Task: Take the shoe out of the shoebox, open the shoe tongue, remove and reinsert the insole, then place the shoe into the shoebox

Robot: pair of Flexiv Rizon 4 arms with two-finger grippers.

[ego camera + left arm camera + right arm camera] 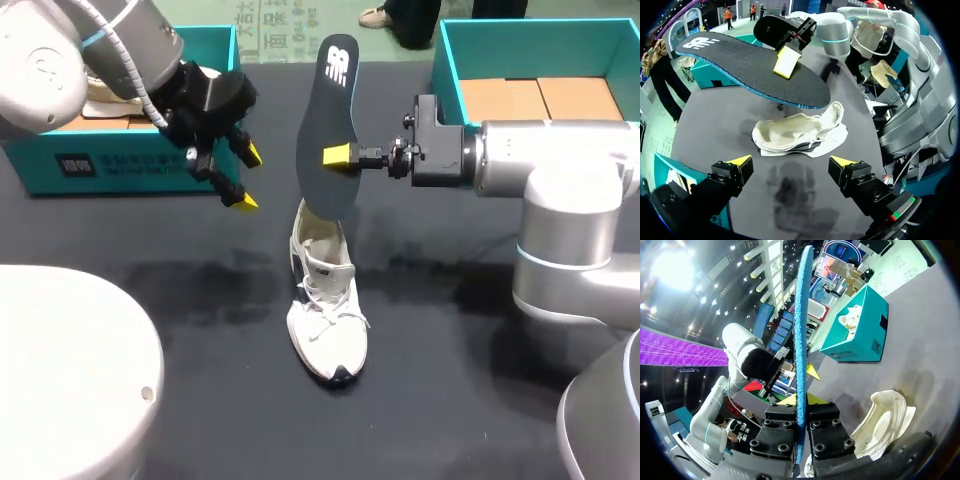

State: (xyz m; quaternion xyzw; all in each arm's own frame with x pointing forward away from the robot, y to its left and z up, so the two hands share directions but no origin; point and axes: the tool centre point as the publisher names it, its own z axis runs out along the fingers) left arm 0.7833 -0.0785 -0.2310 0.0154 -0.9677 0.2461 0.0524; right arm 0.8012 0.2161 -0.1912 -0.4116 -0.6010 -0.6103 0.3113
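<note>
- Between the right gripper's (336,155) fingers: long dark grey foam insole with a blue edge (328,100), pinched mid-length on both flat faces, fingers almost closed, held on edge, logo end up
- Just under those fingers: white laced fabric sneaker (325,300), upright on the dark table (180,300), mouth gaping, insole's lower end hanging right above the collar; can't tell if it touches
- Left gripper (791,162): fingers spread wide, nothing in them, off to the side of the insole, sneaker ahead of and below them
- Step looks like reinsertion, removal done
- Do it well: tip the lower end forward, feed it along the sneaker's floor toward the toe, not straight down into the heel
- Left fingers should brace the heel or hold the tongue back; the sneaker stands free and will likely skid or tip
- Foam bends easily, so push slowly and let go only once the forefoot lies flat
- Open teal cardboard shoebox (450,50) beside the right wrist, for after
</note>
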